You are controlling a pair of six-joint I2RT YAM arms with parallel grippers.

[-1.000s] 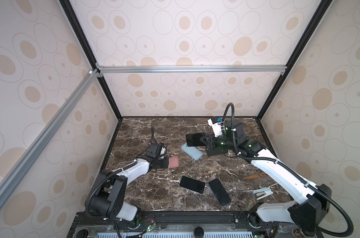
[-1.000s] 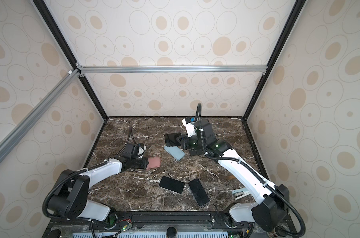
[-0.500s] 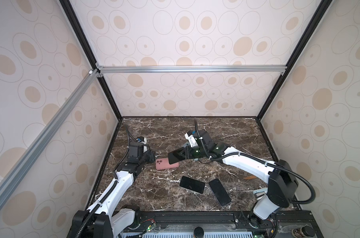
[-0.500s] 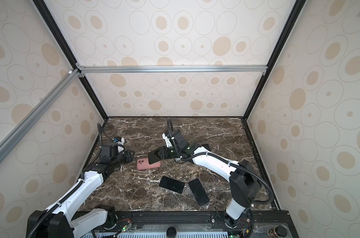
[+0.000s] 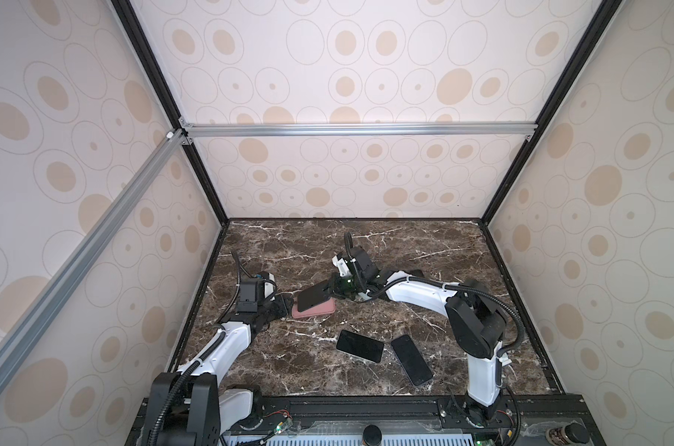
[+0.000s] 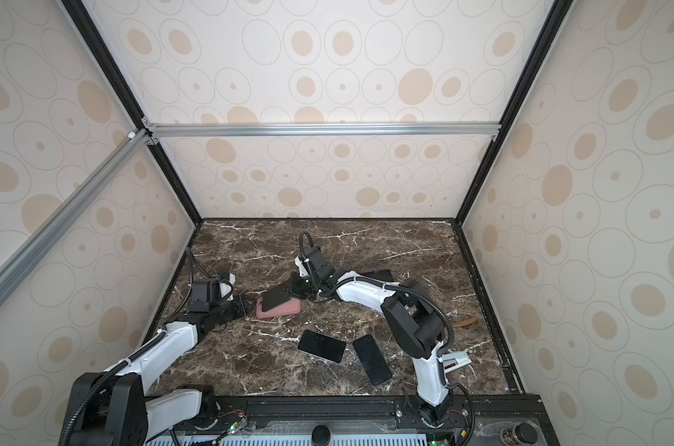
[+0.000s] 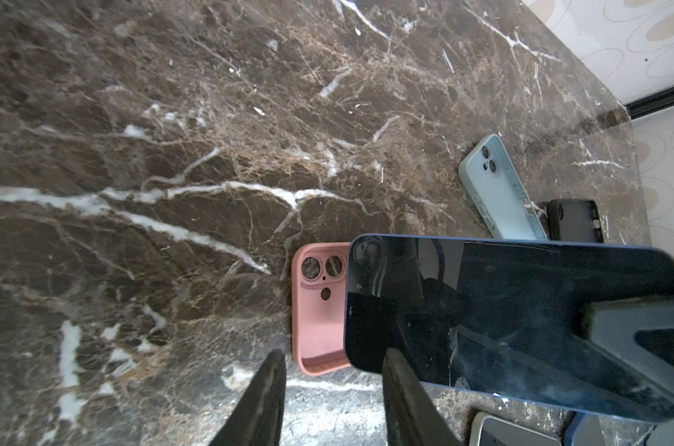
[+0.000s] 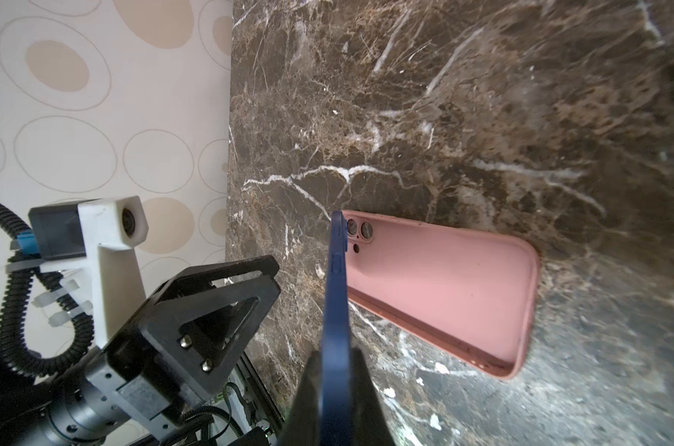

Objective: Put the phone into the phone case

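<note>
Bringing the phone (image 7: 501,309), clamped in the right pincer (image 8: 335,370), down tilted over the pink case (image 8: 443,285); having just loosened the left pincer (image 7: 333,355) part-open, leaving the case unheld for seating.

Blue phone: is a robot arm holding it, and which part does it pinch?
Yes. The right gripper holds the blue phone by one short end, jaws shut on its front and back. The left gripper is open, holding nothing.
</note>
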